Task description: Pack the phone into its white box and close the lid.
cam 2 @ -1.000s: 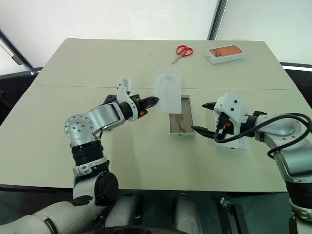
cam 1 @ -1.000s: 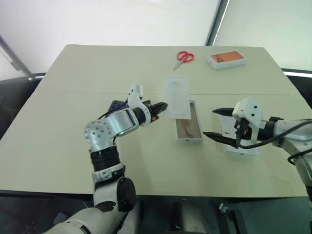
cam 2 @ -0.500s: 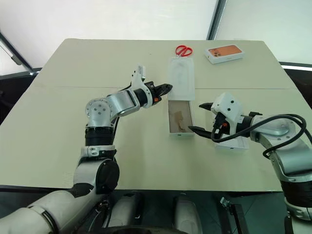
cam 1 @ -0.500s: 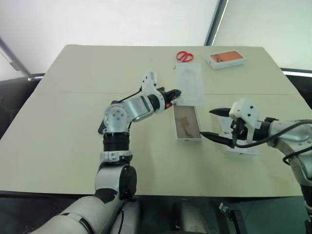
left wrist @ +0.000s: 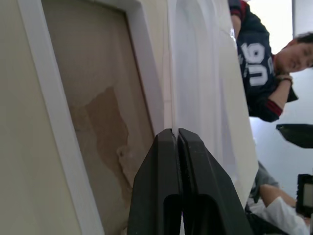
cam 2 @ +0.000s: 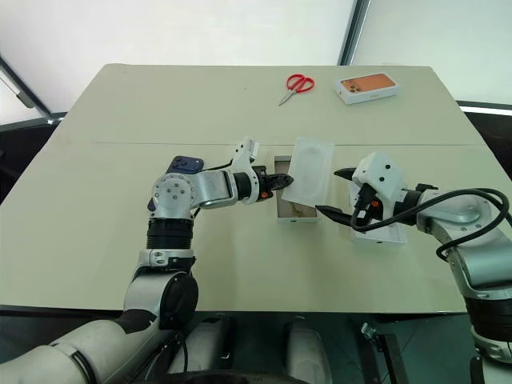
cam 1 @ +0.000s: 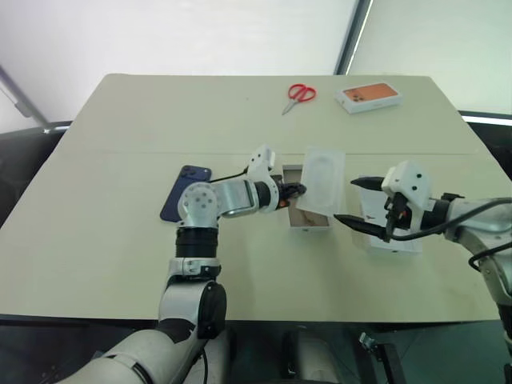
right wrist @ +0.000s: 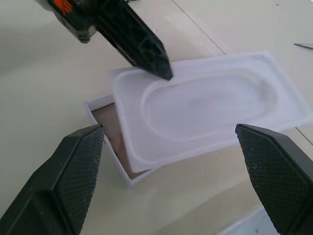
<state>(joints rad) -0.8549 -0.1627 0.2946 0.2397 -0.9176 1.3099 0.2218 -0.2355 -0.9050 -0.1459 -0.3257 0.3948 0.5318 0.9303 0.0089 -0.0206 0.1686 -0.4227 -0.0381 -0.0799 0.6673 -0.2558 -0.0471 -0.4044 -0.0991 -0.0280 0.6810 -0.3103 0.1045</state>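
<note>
A: Phone (cam 1: 185, 193) lies flat on the table (cam 1: 112, 128), screen down and untouched, well to the left of the white box (cam 1: 305, 223), which sits open showing its brownish floor.

B: And the arms?

A: Left gripper (cam 1: 296, 190) has its jaws clamped together on the edge of the thin white insert (cam 1: 322, 179), holding it tilted over the box's right side. Right gripper (cam 1: 355, 202) waits just right of the box with jaws wide apart and empty, above a white piece that is probably the lid (cam 1: 392, 240).

B: What could go wrong?

A: The pinch is on one thin edge only. A quick swing could let the insert slip and drop back into the box, blocking the phone's seat. It also hangs close to the right gripper's fingertips, so a careless reach could knock it loose or nudge the box askew.
</note>
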